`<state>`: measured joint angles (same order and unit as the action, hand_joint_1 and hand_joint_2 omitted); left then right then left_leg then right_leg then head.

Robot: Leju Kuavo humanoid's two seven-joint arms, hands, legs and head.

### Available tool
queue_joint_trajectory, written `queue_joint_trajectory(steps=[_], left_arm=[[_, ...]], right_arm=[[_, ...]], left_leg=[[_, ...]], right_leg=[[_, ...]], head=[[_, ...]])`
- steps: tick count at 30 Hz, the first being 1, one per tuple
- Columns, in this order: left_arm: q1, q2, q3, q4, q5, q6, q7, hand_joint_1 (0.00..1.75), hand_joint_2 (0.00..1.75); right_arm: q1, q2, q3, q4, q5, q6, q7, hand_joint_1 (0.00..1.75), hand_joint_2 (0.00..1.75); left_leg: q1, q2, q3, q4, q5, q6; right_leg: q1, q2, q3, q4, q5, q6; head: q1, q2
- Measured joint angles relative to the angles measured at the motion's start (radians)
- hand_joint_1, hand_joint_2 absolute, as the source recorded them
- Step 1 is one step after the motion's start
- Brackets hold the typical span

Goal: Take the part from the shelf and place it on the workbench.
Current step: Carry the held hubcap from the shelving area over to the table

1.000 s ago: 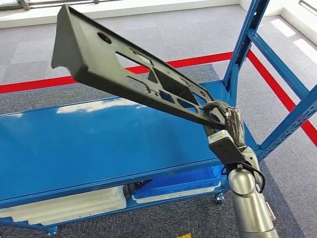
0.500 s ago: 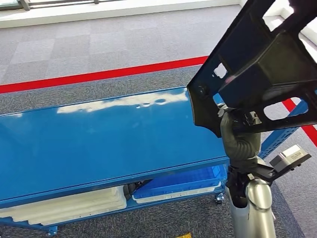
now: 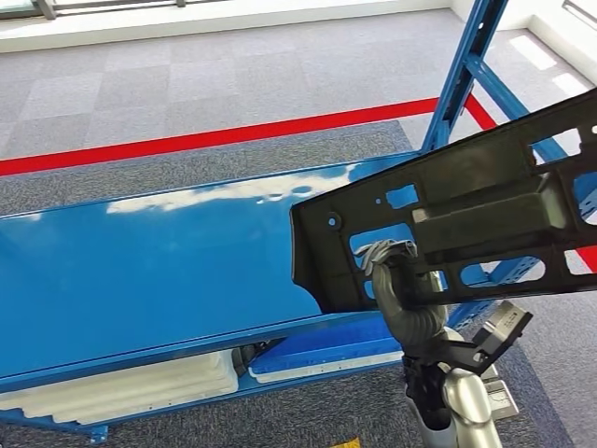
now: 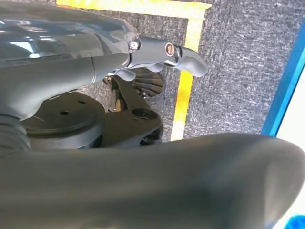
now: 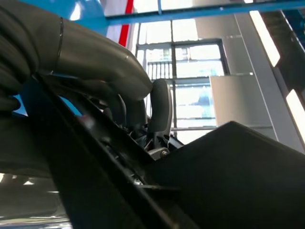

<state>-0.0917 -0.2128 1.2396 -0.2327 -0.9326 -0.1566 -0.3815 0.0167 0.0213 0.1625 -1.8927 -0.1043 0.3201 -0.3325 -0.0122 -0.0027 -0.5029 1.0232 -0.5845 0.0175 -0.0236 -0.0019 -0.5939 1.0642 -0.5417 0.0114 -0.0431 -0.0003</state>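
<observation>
A long black plastic part point(image 3: 478, 215) with several cut-outs hangs tilted over the right end of the blue shelf board point(image 3: 176, 271), running off the right edge of the head view. My right hand point(image 3: 395, 280) grips it from below near its left end, fingers hooked over an edge. In the right wrist view the right hand's fingers point(image 5: 107, 71) curl around the black part point(image 5: 233, 176). My left hand point(image 4: 162, 52) hangs over the carpet with its thumb out and nothing in it.
A blue upright frame point(image 3: 457, 84) rises at the right behind the part. White trays point(image 3: 141, 383) and a blue bin point(image 3: 338, 345) lie under the shelf board. A red line point(image 3: 211, 140) crosses the carpet beyond; yellow tape point(image 4: 183, 90) marks the floor.
My right hand has swung the part from the left over the shelf to the right and turned it over. Since half a second ago it has come lower and more level.
</observation>
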Motion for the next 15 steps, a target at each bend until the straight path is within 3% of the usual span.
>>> queue_joint_trajectory(steps=[10, 15], left_arm=[[0.000, 0.008, 0.026, 0.000, 0.020, 0.006, 0.036, 0.00, 1.75], [-0.001, 0.008, 0.030, 0.000, 0.021, 0.004, 0.036, 0.00, 1.75]], right_arm=[[-0.002, -0.048, 0.069, 0.000, 0.000, 0.003, 0.007, 1.75, 1.75], [-0.008, -0.063, 0.084, -0.003, 0.000, 0.001, 0.016, 1.75, 1.75]], left_leg=[[-0.005, 0.000, -0.001, 0.006, -0.003, 0.005], [-0.002, 0.003, 0.001, -0.005, 0.013, 0.022]], right_leg=[[-0.006, -0.001, 0.000, -0.001, 0.003, 0.005], [-0.008, 0.001, 0.001, 0.000, 0.000, 0.024]], head=[[0.000, 0.000], [0.000, 0.000]])
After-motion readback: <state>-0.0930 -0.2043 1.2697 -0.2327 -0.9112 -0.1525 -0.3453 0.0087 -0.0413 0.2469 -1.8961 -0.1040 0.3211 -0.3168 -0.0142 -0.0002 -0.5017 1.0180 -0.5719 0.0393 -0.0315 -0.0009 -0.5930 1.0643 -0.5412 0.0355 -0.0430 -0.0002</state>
